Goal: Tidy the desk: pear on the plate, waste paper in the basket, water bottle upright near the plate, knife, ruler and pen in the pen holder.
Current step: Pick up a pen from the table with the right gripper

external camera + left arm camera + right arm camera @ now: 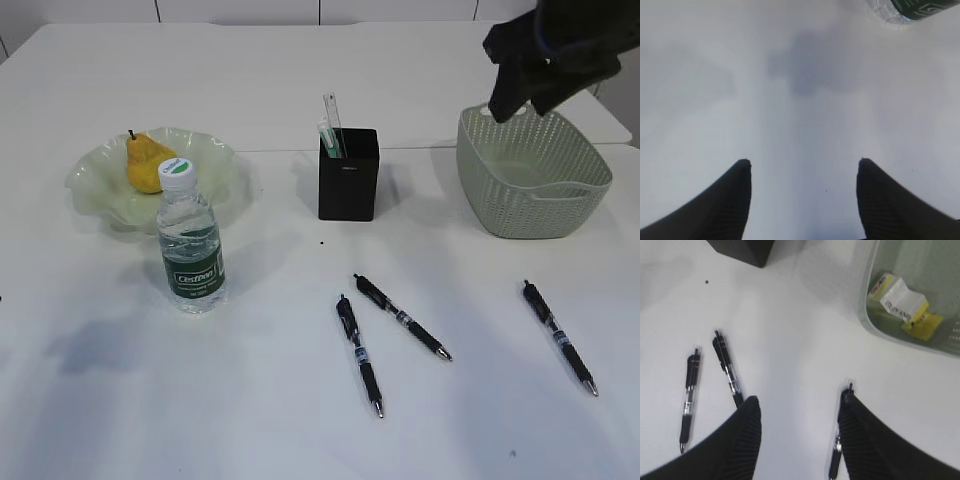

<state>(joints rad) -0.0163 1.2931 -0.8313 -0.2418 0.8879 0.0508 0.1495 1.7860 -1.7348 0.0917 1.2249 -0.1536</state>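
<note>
A yellow pear [146,163] lies on the pale green plate [95,190]. The water bottle [189,240] stands upright in front of the plate; its base shows in the left wrist view [912,9]. The black pen holder [348,175] holds a ruler [331,118] and a green-handled knife [327,137]. Three black pens lie on the table [359,353] [402,317] [559,336]; they also show in the right wrist view [688,400] [727,366] [836,450]. Crumpled waste paper [900,300] lies in the green basket [530,170]. My right gripper [799,402] is open, high above the table by the basket. My left gripper [802,162] is open over bare table.
The holder's corner shows at the top of the right wrist view [742,250]. The basket wall [865,315] is at that view's upper right. The right arm [555,50] hangs over the basket's far rim in the exterior view.
</note>
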